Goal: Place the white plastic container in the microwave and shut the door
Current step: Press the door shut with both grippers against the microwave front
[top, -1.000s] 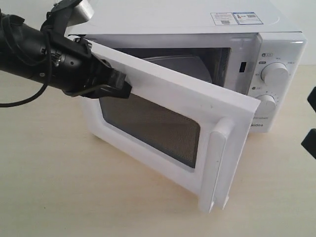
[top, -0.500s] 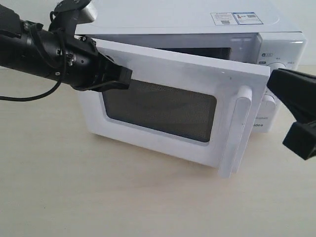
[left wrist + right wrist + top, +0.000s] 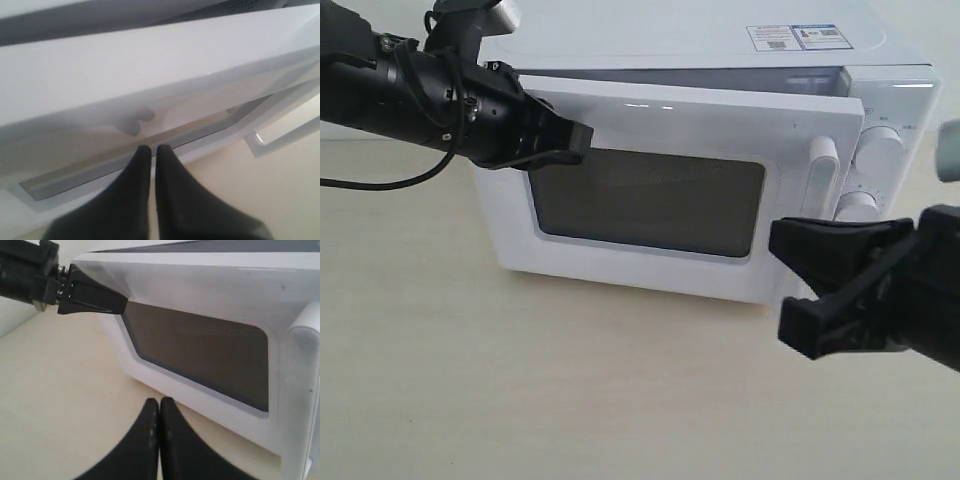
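Glossy white door (image 3: 680, 112), dark rectangular window (image 3: 650, 200)

Left tool (image 3: 151, 148), right tool (image 3: 159, 401), tips together

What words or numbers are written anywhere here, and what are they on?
Nothing here can be read for sure.
Two stickers on top of the microwave: printing too small to read.
Tiny marks around the upper dial: too blurred to read.
The door: no words on it.
Brand name: none shows in any view.
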### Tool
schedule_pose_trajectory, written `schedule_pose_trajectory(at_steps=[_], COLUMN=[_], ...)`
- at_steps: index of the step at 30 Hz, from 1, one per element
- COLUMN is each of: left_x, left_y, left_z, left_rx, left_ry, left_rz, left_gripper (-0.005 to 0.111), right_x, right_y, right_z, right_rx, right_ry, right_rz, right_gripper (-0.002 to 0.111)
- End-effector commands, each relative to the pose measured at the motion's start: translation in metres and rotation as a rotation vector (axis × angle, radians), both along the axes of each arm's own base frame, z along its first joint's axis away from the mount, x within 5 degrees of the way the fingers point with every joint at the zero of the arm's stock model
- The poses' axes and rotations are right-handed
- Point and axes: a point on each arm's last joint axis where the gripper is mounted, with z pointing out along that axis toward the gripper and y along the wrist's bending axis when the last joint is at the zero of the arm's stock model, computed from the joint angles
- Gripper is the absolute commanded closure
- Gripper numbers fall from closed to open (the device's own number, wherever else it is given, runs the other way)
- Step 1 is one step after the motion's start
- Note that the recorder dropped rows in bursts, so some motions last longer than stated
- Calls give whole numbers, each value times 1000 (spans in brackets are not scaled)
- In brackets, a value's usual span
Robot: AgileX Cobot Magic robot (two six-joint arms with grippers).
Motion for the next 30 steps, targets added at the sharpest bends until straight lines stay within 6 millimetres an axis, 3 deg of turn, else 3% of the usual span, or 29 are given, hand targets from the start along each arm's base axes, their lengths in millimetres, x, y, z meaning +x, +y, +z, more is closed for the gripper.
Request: schedule_pose_trajectory(at_steps=[1,9,12,16,24,30], left_x=[3,10,5,-3,-26,-59], left_y=[-1,2,3,9,20,44], left_z=[2,6,6,13,13,15], left_rx=[-5,5,35,28,29,10], left_ry=[-27,-106,-105,-138,-138,-208], left_rz=[17,74,30,50,51,137], left_gripper=[102,102,102,102,102,102], right_x=[20,37,44,51,69,72], right_y=[16,44,42,42,58,51], right_z=[7,3,-2,4,6,4], right_rx=[-22,21,-20,-40,-143,-196], right_ry=[-56,-138,-101,-129,-141,-141], right_rz=[-41,-135,-235,-306,-365,-458], right_gripper=[109,109,109,109,109,109])
